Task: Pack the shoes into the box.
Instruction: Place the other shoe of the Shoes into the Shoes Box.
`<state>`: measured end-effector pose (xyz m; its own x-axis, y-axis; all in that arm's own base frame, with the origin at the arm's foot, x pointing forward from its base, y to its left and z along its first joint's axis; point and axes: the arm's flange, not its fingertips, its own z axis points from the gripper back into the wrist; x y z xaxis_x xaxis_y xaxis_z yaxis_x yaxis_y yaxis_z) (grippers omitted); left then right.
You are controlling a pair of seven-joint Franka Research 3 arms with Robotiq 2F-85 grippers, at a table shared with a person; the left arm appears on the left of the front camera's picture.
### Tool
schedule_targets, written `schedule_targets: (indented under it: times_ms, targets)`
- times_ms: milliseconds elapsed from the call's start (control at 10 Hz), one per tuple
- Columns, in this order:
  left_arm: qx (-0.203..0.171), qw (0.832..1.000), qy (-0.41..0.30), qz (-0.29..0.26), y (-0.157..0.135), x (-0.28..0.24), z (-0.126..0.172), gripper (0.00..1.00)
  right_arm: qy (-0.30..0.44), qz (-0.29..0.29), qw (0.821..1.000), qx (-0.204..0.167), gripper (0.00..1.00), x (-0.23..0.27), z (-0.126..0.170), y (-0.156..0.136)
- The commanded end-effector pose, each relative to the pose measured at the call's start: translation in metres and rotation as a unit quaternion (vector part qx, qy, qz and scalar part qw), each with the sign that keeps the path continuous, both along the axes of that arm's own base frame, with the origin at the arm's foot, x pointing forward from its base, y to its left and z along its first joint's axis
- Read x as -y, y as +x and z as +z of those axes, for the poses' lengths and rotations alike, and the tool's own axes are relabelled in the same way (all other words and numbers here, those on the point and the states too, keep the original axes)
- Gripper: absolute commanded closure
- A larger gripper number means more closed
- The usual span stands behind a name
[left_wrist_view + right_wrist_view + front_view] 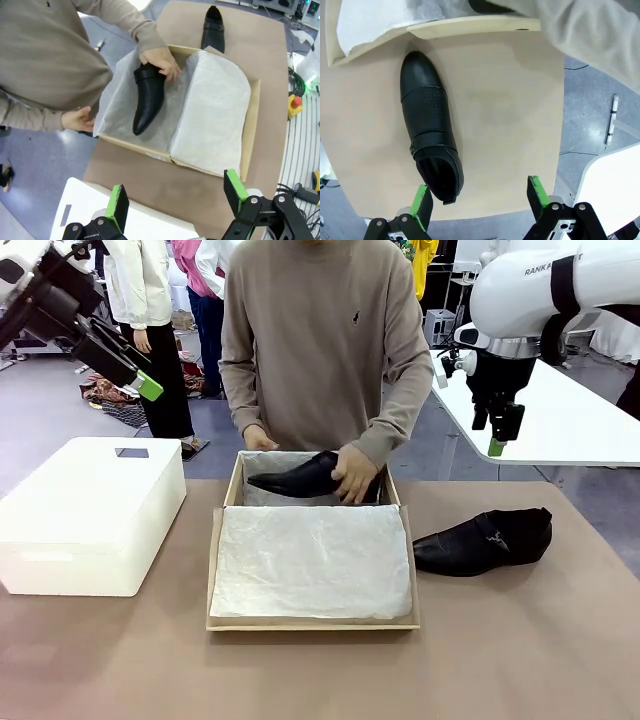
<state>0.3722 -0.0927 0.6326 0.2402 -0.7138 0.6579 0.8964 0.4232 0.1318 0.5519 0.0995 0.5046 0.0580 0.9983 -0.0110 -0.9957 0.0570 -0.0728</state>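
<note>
Tissue paper (310, 562) covered the near part of the box (213, 570), and a person's hand (355, 476) held one shoe (298, 477) in its far part, blocking the way in. The other shoe (485, 540) lay on the table (520, 650) just right of the box; a white box (90, 510) sat at its left. Our left jaws and right jaws hung released above, grasping nothing.

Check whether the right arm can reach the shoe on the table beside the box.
Probably yes: the right arm's fingers hang open above that shoe, nothing covers it, and the person's hand is inside the box.
</note>
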Motion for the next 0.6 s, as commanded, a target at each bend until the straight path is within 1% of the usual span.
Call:
schedule_targets:
  times_ms: [0,300,500]
  targets:
    - [-0.002,1.000,-0.008,-0.002,-0.001,-0.001,0.001,0.00,0.005,-0.001,1.000,0.000,0.00,0.004,-0.005,-0.002]
    - [-0.002,1.000,-0.008,-0.002,-0.001,-0.001,0.001,0.00,0.023,-0.015,1.000,0.013,0.00,0.035,-0.026,-0.016]
    - [-0.002,1.000,-0.008,-0.002,-0.001,-0.001,0.001,0.00,0.032,-0.025,0.999,0.011,0.00,0.056,-0.044,-0.023]
